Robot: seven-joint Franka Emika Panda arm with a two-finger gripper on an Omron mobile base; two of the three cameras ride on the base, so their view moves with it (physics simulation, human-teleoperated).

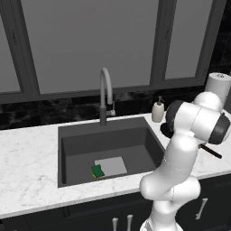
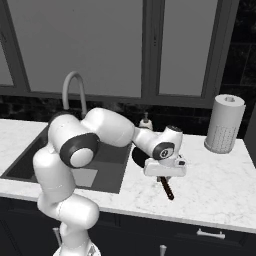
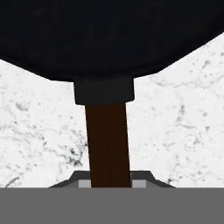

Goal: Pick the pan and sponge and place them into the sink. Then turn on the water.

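Note:
The black pan (image 3: 109, 35) lies on the white marble counter right of the sink (image 1: 113, 144), with its reddish-brown handle (image 2: 167, 189) pointing toward the counter's front edge. My gripper (image 2: 164, 177) hangs low over that handle, near where it joins the pan. In the hand view the handle (image 3: 107, 140) runs straight down between the two fingertips, which press against both its sides. The green and yellow sponge (image 1: 98, 171) rests on the sink floor beside the lighter grey patch. No water falls from the faucet (image 1: 104, 90).
A soap dispenser (image 1: 157, 110) stands at the sink's back right corner. A paper towel roll (image 2: 225, 124) stands farther right against the dark backsplash. Windows run behind the counter. My own arm crosses over the sink's right rim.

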